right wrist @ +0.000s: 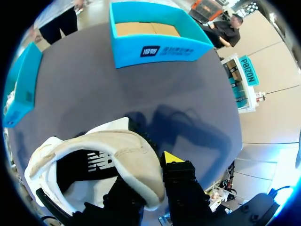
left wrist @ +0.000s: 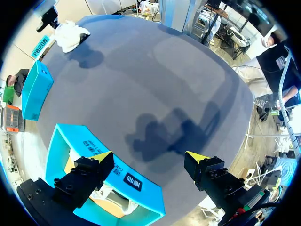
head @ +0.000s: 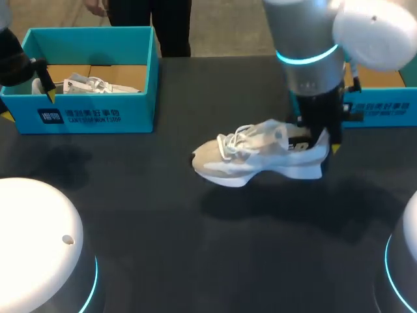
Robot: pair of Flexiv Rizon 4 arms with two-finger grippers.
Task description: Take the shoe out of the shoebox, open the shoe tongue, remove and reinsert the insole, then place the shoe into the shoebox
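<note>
Shoe (head: 260, 156) is out of the box, mid-bench (head: 163, 248), long axis running left-right: toe toward my left side, heel toward my right. Right hand (head: 320, 140) is clamped on the heel collar; in the right wrist view one finger sits inside the collar and the yellow-tipped one outside it. The offset shadow shows the sole is well off the bench. Laces and tongue face up, just toe-ward of the grip. Left hand (left wrist: 150, 157) has its fingers apart and holds nothing. It hangs at the front wall of the left shoebox (head: 91, 114), one fingertip over the box and one over bare bench, well apart from the shoe. A second shoe (head: 91, 85) lies in that box. The right shoebox (right wrist: 155, 49) looks empty and sits just behind the right hand, so it is the nearer box. My read: heel is pinned, so the tongue is the left hand's job. It has to cross toward the middle and come in over the toe end along the shoe's axis.
</note>
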